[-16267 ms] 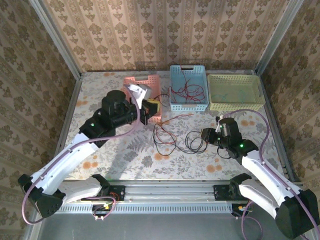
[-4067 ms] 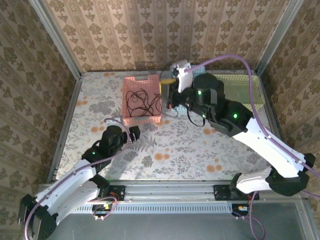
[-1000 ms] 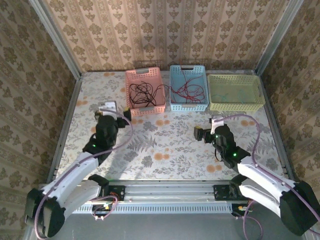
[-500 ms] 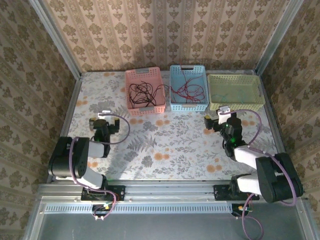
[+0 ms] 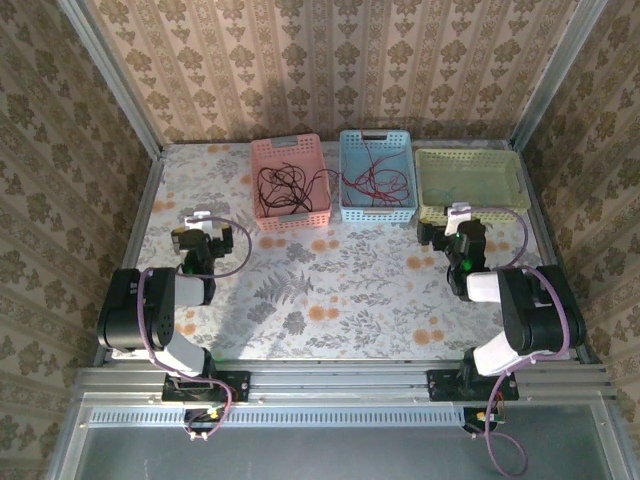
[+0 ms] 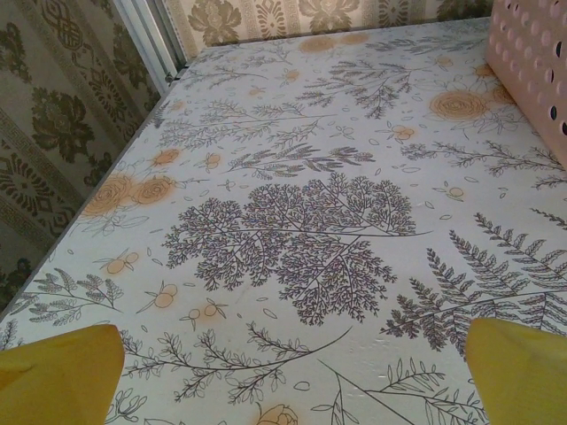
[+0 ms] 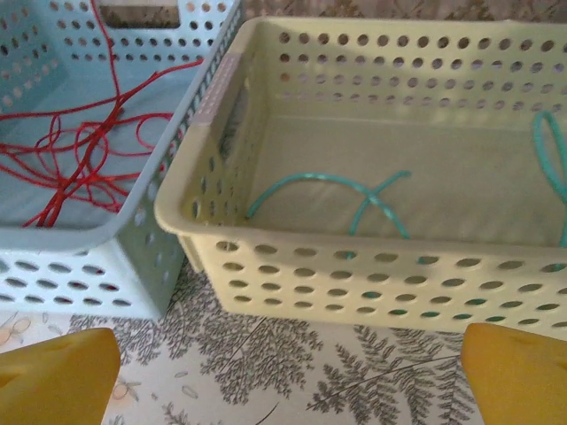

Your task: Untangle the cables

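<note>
Thin black cables [image 5: 283,187] lie in a loose tangle inside the pink basket [image 5: 290,222]. Thin red cables [image 5: 375,180] lie curled in the blue basket [image 5: 378,213]; the right wrist view has the red cables [image 7: 80,150] at upper left. My left gripper [image 5: 203,236] hangs open over bare tablecloth at the left, its yellow fingertips [image 6: 53,372] wide apart with nothing between them. My right gripper [image 5: 450,230] stands open just in front of the yellow basket [image 7: 354,257], also holding nothing.
A teal cord [image 7: 354,190] lies in the yellow basket [image 5: 470,210] at the back right. The three baskets stand in a row along the back. The pink basket's corner [image 6: 532,62] is at the right of the left wrist view. Metal frame posts border the table.
Both arms have folded back toward their bases, and the grippers have moved farther out, the right one also toward the back. The cables in the baskets have not moved over the last second.
</note>
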